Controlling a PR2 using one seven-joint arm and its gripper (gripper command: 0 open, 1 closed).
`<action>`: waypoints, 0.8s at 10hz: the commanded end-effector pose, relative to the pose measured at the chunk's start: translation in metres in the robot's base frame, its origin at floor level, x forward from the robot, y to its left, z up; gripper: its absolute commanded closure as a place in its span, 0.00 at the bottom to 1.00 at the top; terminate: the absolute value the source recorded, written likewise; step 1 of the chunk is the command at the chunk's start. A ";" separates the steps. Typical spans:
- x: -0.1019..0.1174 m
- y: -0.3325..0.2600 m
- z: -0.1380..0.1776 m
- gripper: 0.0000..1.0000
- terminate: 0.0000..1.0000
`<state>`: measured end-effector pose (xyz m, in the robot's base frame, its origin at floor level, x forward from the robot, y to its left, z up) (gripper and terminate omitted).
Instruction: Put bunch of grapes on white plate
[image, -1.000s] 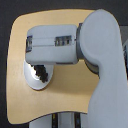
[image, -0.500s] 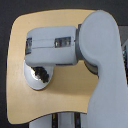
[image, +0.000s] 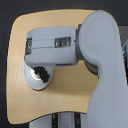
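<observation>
Bunch of grapes on white plate, fingers hidden.

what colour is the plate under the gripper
White, glossy. The white plate shows in the exterior view, the only view, partly hidden by the arm, with the dark bunch of grapes over it.

The arm has hardly moved in the exterior view, so about as much of the plate shows below it as a second ago. The grapes still lie in the same spot on the plate, with a bright patch of white plate visible just to their left. The hand is too hidden to judge
</observation>
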<state>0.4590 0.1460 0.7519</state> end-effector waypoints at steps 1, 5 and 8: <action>0.014 0.000 0.024 0.00 0.00; 0.044 0.000 0.091 0.00 0.00; 0.059 -0.012 0.116 0.00 0.00</action>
<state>0.4883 0.1465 0.8194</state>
